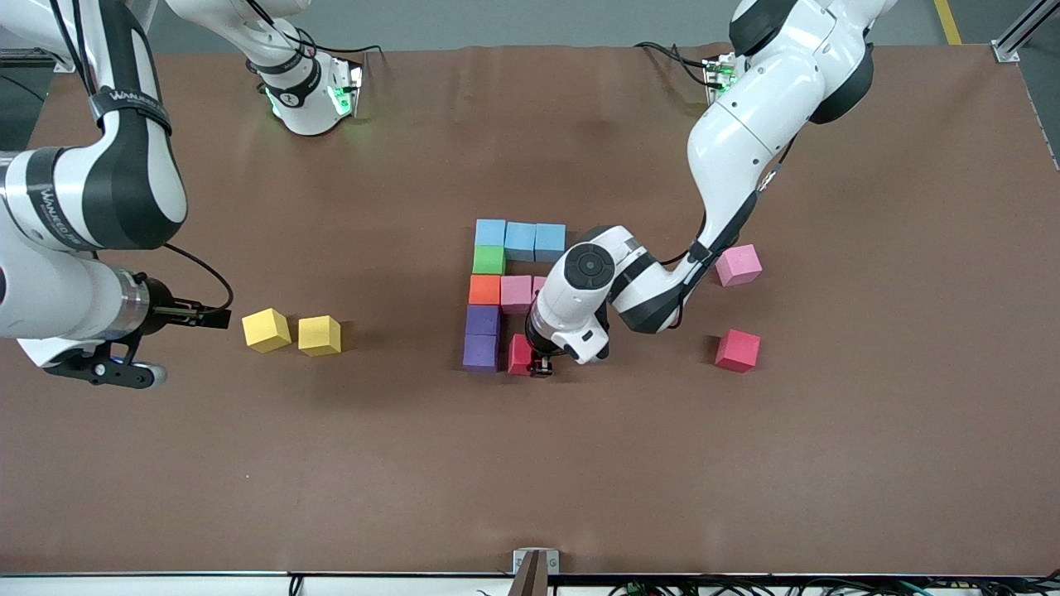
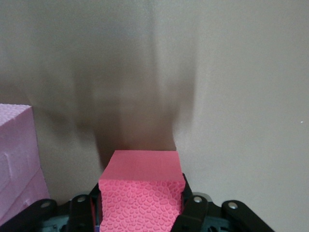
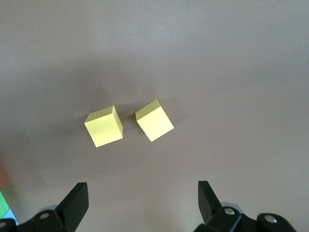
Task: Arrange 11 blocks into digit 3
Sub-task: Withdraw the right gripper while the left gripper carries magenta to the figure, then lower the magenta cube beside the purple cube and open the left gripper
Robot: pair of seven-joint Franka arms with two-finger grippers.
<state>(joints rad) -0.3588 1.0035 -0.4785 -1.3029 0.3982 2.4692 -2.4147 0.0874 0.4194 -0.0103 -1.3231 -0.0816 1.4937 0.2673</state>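
Beside the purple blocks (image 1: 482, 335), at the end of the unfinished digit 3 (image 1: 505, 290) nearest the front camera, the left pincer (image 1: 542, 364) grips a red block (image 2: 141, 193), low at the desk (image 1: 530, 480). Blue (image 1: 520, 240), green (image 1: 489, 260), orange (image 1: 484, 290) and pink (image 1: 516, 293) blocks are already placed. A loose pink block (image 1: 738, 265) and a loose red block (image 1: 738, 350) lie toward the left arm's end. The right pincer (image 3: 142, 203), jaws wide, waits over two yellow cubes (image 3: 128, 125). Risk: releasing off line would leave a gap, and a finger could nudge the purple neighbour.
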